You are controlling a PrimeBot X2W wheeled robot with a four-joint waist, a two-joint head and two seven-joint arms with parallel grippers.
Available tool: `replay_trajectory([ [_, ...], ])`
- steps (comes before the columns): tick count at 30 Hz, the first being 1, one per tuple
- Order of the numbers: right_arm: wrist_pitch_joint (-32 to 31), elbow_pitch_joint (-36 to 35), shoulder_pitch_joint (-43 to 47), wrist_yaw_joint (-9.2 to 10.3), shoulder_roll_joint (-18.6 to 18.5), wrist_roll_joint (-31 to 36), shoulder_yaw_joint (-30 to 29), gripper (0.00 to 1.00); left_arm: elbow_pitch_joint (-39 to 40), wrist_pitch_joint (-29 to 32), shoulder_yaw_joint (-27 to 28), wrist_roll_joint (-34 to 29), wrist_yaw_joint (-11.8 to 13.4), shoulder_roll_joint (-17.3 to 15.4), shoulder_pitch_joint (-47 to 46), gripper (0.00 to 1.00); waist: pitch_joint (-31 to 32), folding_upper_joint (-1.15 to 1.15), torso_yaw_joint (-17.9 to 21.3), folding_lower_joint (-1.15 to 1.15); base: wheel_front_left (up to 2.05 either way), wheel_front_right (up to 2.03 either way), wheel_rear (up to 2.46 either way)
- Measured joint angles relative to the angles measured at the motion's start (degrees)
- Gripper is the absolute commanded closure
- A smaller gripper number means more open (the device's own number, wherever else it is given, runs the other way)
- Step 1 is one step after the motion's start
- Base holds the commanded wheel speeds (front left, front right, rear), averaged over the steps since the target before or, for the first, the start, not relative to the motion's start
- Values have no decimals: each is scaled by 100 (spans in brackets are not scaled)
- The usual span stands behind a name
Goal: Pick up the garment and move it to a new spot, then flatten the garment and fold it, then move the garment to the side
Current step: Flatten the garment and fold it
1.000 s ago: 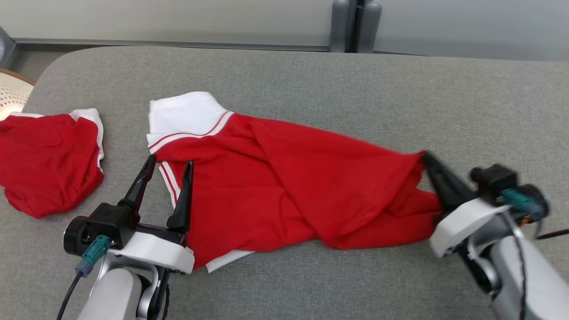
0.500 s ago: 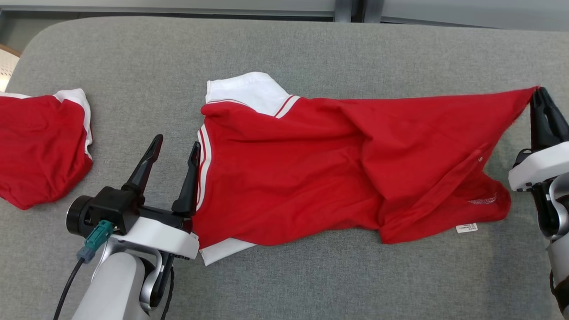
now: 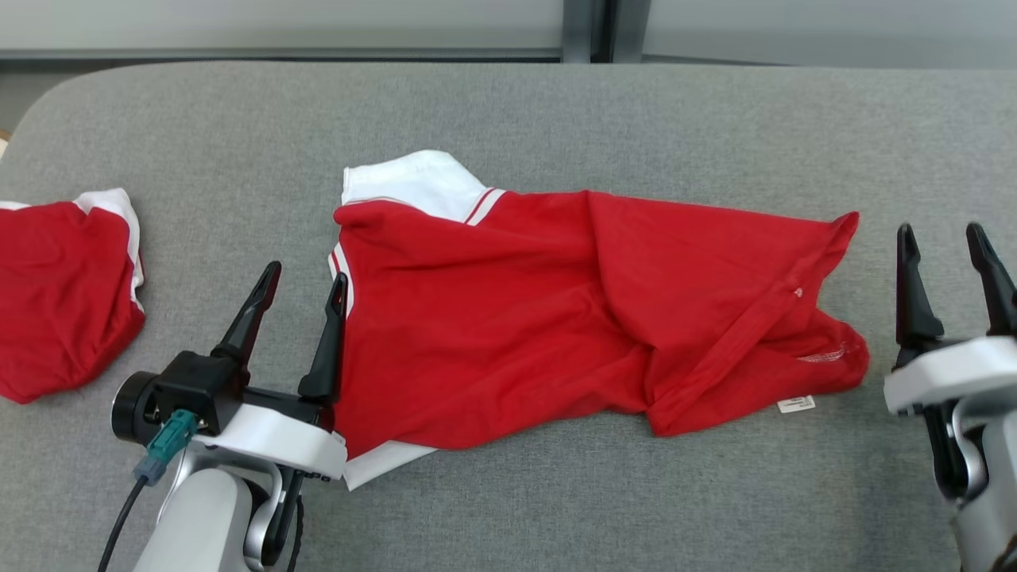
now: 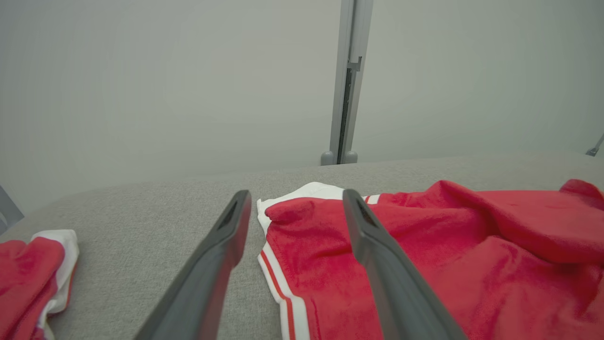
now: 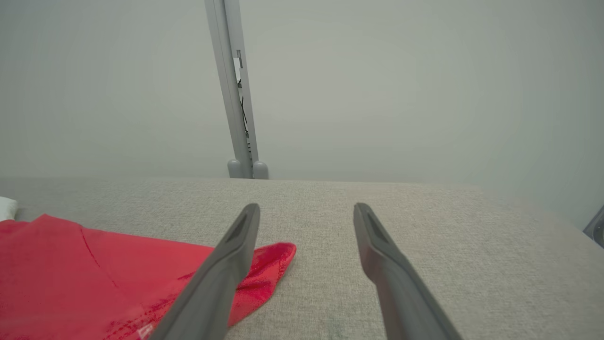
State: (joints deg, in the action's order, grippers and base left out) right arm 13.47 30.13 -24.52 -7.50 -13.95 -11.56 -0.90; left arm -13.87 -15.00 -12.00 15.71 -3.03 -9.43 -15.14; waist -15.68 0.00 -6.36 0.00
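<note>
The red shirt with white sleeves (image 3: 556, 318) is laid crosswise in the middle of the grey padded surface (image 3: 508, 111). It is stretched out but not yet flat: a diagonal ridge is seen across the body, and the right end is bunched, with a label (image 3: 796, 404) turned out. The left gripper (image 3: 307, 272) is held apart and empty at the shirt's left edge. The right gripper (image 3: 939, 230) is likewise spread and empty, just beside the right end. Relocation is judged done and flattening part done; smoothing, folding and setting aside remain. A second red garment (image 3: 63, 294) is seen far left.
</note>
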Motion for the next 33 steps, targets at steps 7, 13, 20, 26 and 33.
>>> replay_trajectory([
  [7, -311, -1233, 1115, 0, 199, 165, -115, 0, -57, 0, 24, -9, 5, -16, 210, 0, 359, 0, 98, 0, 0, 0, 0],
  [13, -791, -2249, 2001, 0, 388, 223, -142, 0, -99, 0, 49, -34, 33, -53, 385, 0, 630, 0, 145, 0, 0, 0, 0],
  [20, -1117, -2925, 2546, -1, 631, 220, -121, 0, -76, 4, 63, -34, 88, -131, 564, 0, 793, 0, 263, 0, 0, 0, 0],
  [26, -1207, -3096, 2649, 0, 708, 214, -105, 0, 3, 47, 49, -33, 110, -190, 632, 0, 797, 0, 322, 0, 0, 0, 0],
  [33, -1240, -3123, 2661, 0, 728, 214, -71, 0, 66, 89, -5, -23, 134, -197, 628, 0, 756, 0, 322, 0, 0, 0, 0],
])
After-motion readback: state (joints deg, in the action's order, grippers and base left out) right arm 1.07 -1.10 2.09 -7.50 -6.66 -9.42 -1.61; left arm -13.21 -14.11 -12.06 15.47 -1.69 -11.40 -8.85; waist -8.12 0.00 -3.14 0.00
